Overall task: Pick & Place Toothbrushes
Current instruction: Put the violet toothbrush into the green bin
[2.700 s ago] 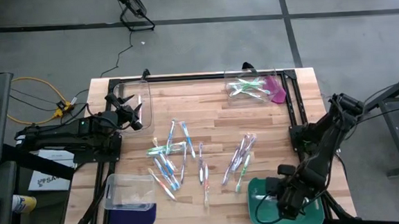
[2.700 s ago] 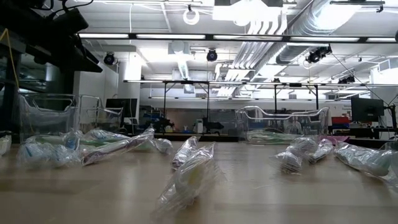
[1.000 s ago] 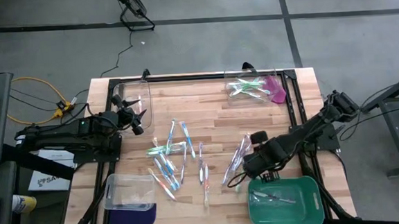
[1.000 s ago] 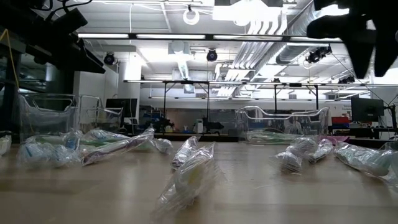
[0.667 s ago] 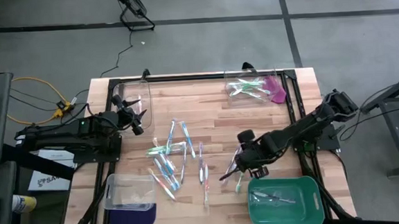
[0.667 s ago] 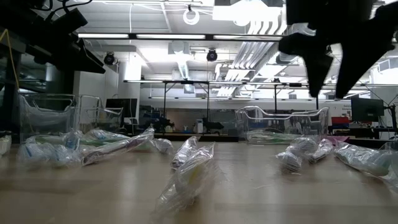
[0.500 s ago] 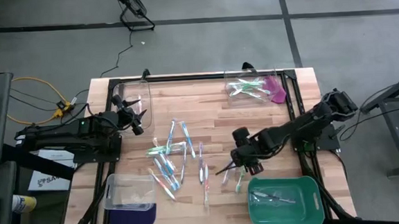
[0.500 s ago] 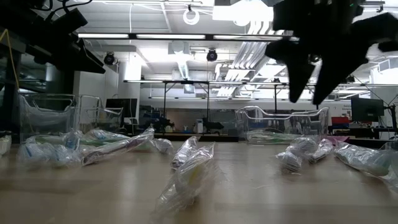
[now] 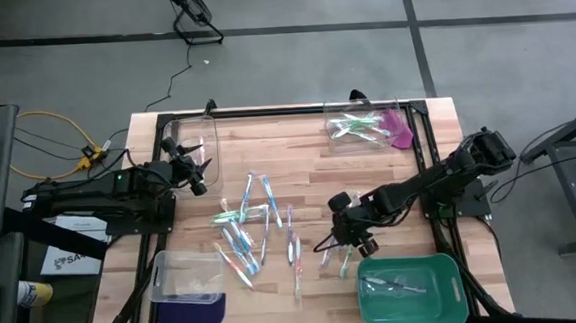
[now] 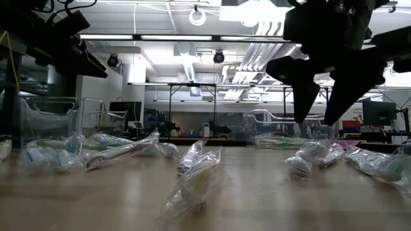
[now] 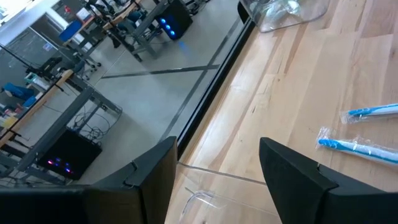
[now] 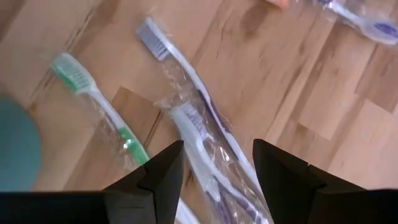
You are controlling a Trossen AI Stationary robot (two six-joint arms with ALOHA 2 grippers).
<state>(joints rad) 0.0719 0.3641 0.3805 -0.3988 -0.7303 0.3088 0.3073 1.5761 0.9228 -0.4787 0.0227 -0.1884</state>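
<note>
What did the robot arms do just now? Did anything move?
The right tool swung away from the green tray, leaving a toothbrush inside, and now hangs open over the wrapped toothbrushes on the table. The left tool and the other piles stayed put.

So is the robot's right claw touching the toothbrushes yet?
Apart. In the low view the right gripper hangs open, well above the wrapped toothbrushes, with the room showing between them.

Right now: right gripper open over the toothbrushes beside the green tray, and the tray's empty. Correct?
Not empty. The high view shows a toothbrush already lying in the green tray. The rest holds: the right gripper is open above the loose toothbrushes beside the tray.
</note>
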